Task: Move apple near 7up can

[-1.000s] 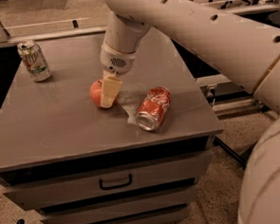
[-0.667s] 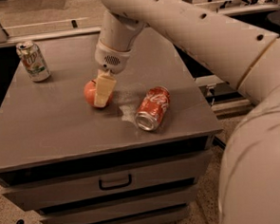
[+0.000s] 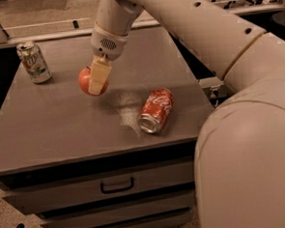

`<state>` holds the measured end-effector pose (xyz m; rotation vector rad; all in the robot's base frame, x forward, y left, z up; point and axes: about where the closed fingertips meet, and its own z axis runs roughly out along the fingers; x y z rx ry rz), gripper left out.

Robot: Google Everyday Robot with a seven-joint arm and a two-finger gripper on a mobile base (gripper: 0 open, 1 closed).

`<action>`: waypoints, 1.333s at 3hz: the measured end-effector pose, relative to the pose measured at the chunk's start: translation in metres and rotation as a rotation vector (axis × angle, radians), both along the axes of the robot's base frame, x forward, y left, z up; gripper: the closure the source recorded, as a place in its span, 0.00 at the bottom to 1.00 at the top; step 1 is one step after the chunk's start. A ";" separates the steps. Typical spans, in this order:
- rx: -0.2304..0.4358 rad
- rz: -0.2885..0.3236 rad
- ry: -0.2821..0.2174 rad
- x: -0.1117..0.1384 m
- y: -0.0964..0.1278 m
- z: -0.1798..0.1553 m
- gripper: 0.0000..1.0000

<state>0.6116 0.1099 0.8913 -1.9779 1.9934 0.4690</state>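
The orange-red apple (image 3: 86, 81) is held between my gripper's (image 3: 94, 81) cream fingers (image 3: 99, 76), a little above the grey cabinet top (image 3: 61, 125), left of its middle. The gripper hangs from the white arm that comes in from the upper right. The white-and-green 7up can (image 3: 33, 62) stands upright at the back left corner, well to the left of the apple and a little farther back.
A red Coca-Cola can (image 3: 155, 110) lies on its side right of the middle, its silver end toward the front. The cabinet has a drawer with a dark handle (image 3: 117, 186) below the front edge. My large white arm fills the right side.
My gripper has carried the apple to the left and slightly back, toward the 7up can and away from the Coca-Cola can. Both cans have stayed put.
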 end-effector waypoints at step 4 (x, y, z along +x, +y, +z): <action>0.185 -0.111 -0.192 0.068 0.083 0.000 0.97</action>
